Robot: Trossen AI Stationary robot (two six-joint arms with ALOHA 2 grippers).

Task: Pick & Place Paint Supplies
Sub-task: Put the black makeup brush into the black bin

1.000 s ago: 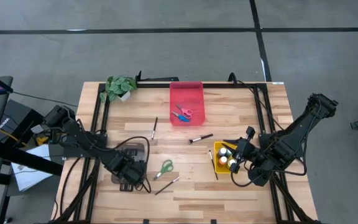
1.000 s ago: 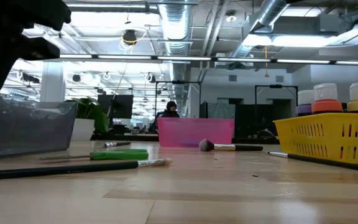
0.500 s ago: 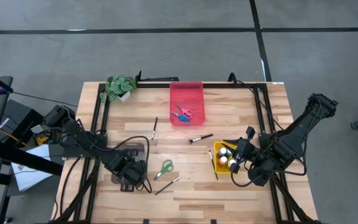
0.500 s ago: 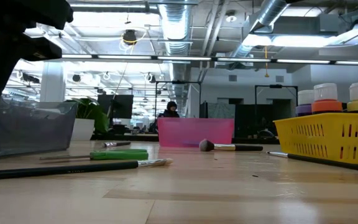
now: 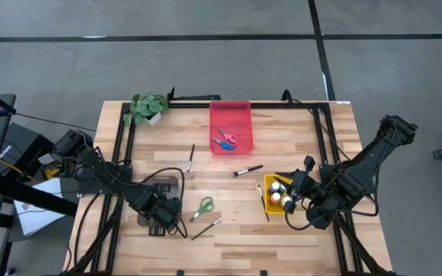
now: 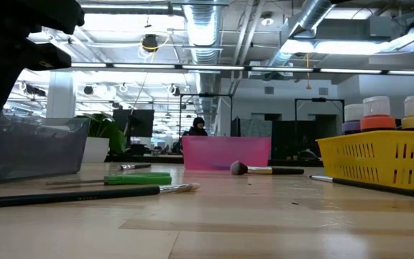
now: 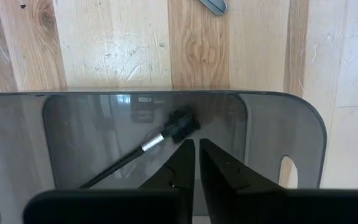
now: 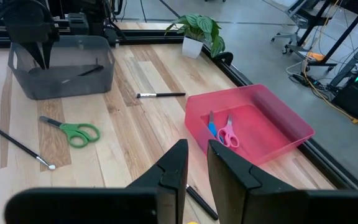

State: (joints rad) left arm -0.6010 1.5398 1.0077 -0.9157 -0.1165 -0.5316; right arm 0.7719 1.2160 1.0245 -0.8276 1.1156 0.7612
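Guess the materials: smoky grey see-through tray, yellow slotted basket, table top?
Smoky grey tray: looks like tinted translucent plastic, glossy; the wood grain and a dark-handled brush show through its wall and floor, with faint reflections. Yellow basket: likely moulded plastic, opaque, with regular slots in the wall. Table top: wood, seemingly butcher-block planks, with visible grain and joints and a satin finish.
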